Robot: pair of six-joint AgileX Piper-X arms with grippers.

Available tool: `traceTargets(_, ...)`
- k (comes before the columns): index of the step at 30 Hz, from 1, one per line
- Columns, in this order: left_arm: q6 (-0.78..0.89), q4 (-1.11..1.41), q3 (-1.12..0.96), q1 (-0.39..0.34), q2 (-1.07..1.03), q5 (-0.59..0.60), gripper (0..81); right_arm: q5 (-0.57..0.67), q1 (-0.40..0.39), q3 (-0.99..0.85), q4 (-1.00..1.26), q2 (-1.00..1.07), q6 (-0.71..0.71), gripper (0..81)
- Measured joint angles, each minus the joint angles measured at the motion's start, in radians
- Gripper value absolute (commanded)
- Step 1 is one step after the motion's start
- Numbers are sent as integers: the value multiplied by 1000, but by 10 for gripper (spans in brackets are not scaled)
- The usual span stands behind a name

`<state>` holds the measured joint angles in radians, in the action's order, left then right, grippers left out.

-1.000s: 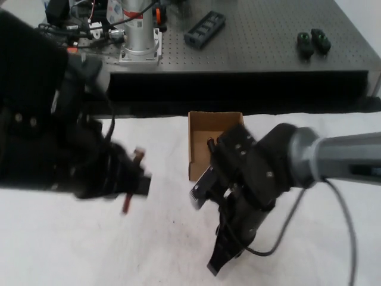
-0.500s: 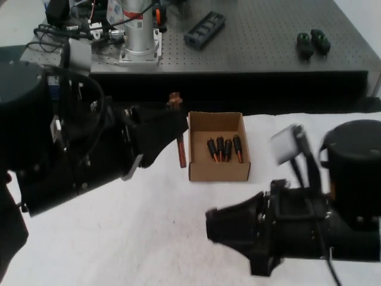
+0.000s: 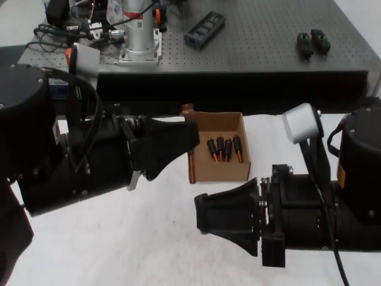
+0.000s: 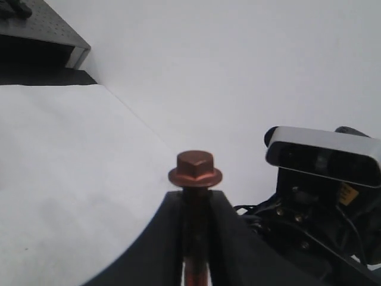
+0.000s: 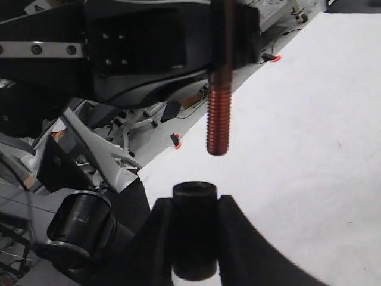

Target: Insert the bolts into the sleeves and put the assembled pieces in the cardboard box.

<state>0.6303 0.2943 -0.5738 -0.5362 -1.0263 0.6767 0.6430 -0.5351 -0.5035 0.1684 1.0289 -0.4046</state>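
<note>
copper bolt [image 4: 194, 173] gripped by left pincer [image 4: 194, 205], right pincer [image 5: 194, 207] gripping black sleeve [image 5: 194, 238] near bolt's tip

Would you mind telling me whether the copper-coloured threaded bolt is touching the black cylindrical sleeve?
Apart. The right wrist view shows a plain gap between the tip of the copper-coloured bolt and the mouth of the black sleeve.

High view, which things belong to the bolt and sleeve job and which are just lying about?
Job: bolt in left gripper; sleeve in right gripper; cardboard box; four assembled pieces inside it.
Lying about: black slotted block, two small black parts, metal post, cables on the perforated bench.
</note>
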Motion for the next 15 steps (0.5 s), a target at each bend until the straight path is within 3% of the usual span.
traceTargets(15,2,38,0,0,-3,47,7,6,0,0,131,46,-41,47)
